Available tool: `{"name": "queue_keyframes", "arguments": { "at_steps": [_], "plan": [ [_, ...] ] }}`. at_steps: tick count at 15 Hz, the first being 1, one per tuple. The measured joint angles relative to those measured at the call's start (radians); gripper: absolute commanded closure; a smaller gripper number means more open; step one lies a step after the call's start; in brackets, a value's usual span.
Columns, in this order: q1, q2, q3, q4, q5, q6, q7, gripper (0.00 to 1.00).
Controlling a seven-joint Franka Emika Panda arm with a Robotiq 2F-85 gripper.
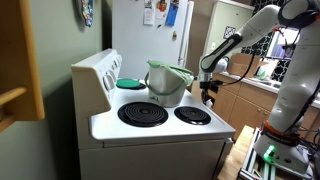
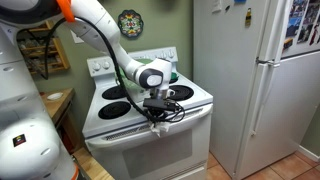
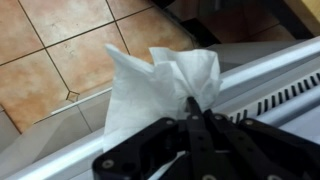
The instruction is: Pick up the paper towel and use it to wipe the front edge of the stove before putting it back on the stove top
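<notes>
- stove [image 1: 105, 125] was white; its coil burners [image 1: 143, 114] were black
- towel [image 3: 140, 85] was plain white
- gripper [image 3: 195, 108] was black
- arm [image 2: 105, 30] was white, with two orange bands
- fridge [image 2: 255, 90] was white
- pot [image 1: 168, 82] was off-white
- floor [image 3: 60, 45] was tan-brown tile with dark grout lines
- wall [image 2: 90, 40] was olive green

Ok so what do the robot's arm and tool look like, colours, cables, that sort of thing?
The arm is glossy white with rounded segments and an orange band near one joint and another at the base. A grey round wrist unit carries the black tool, with black cables looping beside it.
</notes>
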Motion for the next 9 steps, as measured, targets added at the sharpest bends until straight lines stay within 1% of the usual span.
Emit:
{"name": "queue_keyframes", "arguments": {
  "at_steps": [3, 5, 7, 9],
  "plan": [
    [0.014, -0.018, 0.004, -0.02, 0.0, -0.08, 0.0, 0.97],
    [0.022, -0.026, 0.006, -0.031, 0.0, -0.111, 0.0, 0.97],
    [0.03, -0.032, 0.008, -0.041, -0.001, -0.108, 0.0, 0.97],
    [0.032, -0.035, 0.008, -0.044, -0.008, -0.066, 0.0, 0.97]
  ]
}}
